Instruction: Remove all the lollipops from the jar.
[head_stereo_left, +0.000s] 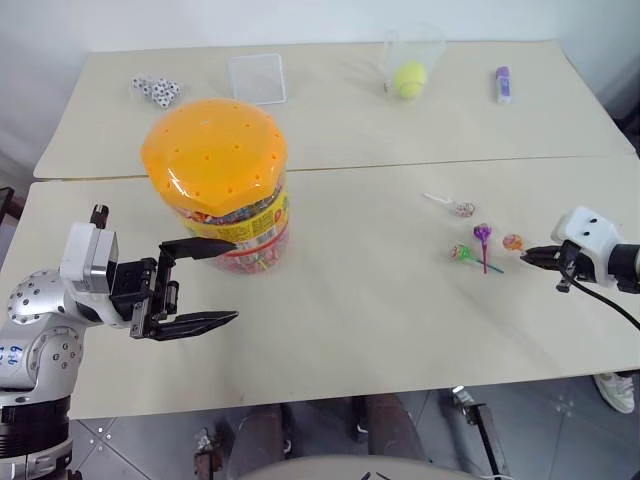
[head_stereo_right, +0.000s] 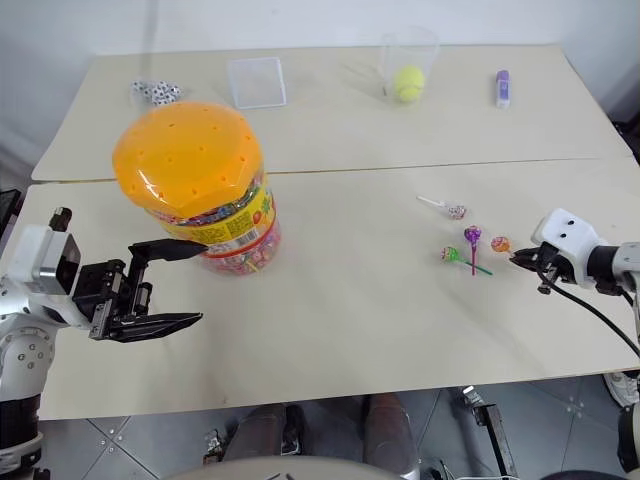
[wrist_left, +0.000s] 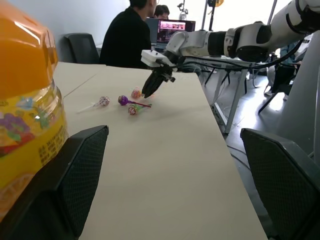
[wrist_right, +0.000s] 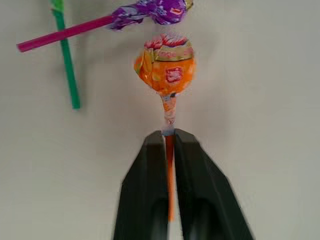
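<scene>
Four lollipops (head_stereo_left: 483, 243) lie right of centre on the counter (head_stereo_left: 380, 300) | jar (head_stereo_left: 222, 183) upper left, lid on | right pincer (wrist_right: 169, 137) pinched on orange stick; left pincer (head_stereo_left: 205, 283) agape, empty | light, slim, best gripped by sticks.

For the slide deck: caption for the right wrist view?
Right tool pinching the orange lollipop by its stick over the table, purple lollipop just beyond.

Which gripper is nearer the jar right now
Left. The left gripper sits right beside the jar, one finger at its label; the right gripper is far across the table.
</scene>
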